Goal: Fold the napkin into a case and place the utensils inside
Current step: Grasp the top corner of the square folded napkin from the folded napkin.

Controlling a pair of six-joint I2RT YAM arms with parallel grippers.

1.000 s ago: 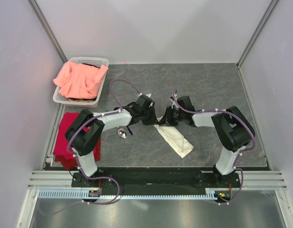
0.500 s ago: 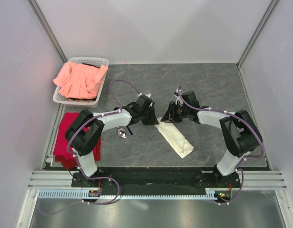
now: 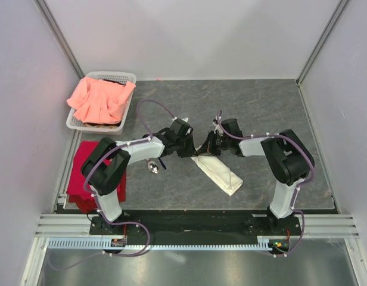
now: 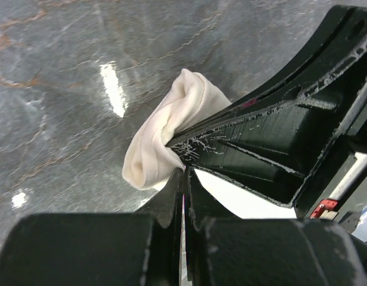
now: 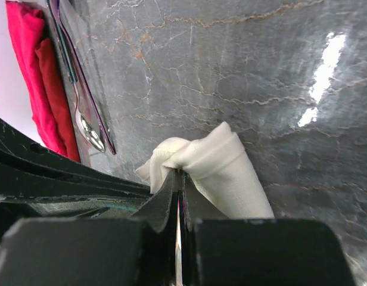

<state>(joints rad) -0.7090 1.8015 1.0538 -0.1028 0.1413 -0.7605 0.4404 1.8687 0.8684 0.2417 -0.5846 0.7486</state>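
The cream-white napkin (image 3: 222,176) lies folded into a narrow strip, slanting from the table's middle towards the near right. My left gripper (image 3: 194,150) and right gripper (image 3: 206,149) meet at its upper end, each shut on a bunched bit of the cloth. The pinch shows in the left wrist view, with the gripper (image 4: 184,174) on the napkin (image 4: 165,140), and in the right wrist view, with the gripper (image 5: 177,174) on the napkin (image 5: 228,164). The utensils (image 3: 155,165) lie left of the napkin; the silver spoon bowl (image 5: 91,134) and purple handles show in the right wrist view.
A white basket (image 3: 131,77) holding a salmon-pink cloth (image 3: 100,98) stands at the back left. A red cloth (image 3: 82,173) lies at the left edge, also seen in the right wrist view (image 5: 34,77). White walls enclose the table.
The right arm's elbow swung out to the right and came back in. The left gripper stayed shut at the napkin's upper end, and the right gripper has just closed there. The left arm has not moved.
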